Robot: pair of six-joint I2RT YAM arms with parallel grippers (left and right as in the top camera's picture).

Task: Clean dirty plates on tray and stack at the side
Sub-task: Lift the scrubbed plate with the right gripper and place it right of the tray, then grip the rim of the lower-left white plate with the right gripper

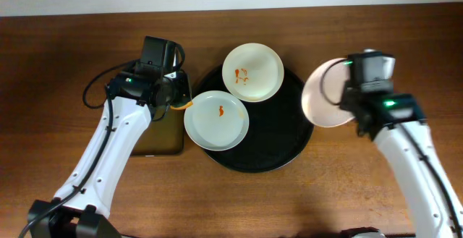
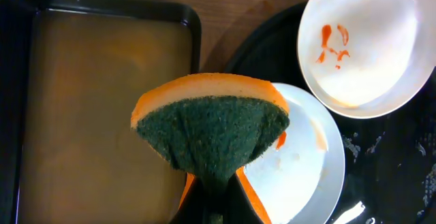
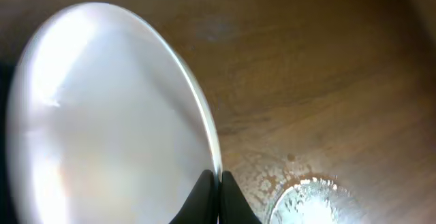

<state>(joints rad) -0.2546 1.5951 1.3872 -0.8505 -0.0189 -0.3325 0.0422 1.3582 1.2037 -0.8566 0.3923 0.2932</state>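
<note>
The black tray (image 1: 289, 133) holds a pale blue plate (image 1: 215, 120) at its left rim and a white plate (image 1: 252, 71) at its back; both carry orange-red smears. They also show in the left wrist view, the blue one (image 2: 306, 176) and the white one (image 2: 371, 43). My left gripper (image 1: 176, 98) is shut on an orange sponge with a green scrub face (image 2: 212, 125), held over the blue plate's left edge. My right gripper (image 1: 354, 108) is shut on the rim of the pale pink plate (image 1: 325, 93), tilted on edge above the table right of the tray; it fills the left half of the right wrist view (image 3: 102, 115).
A rectangular dark tray of brownish liquid (image 2: 95, 101) (image 1: 163, 140) lies left of the black tray, partly under my left arm. A wet ring mark (image 3: 313, 200) shows on the wooden table under the pink plate.
</note>
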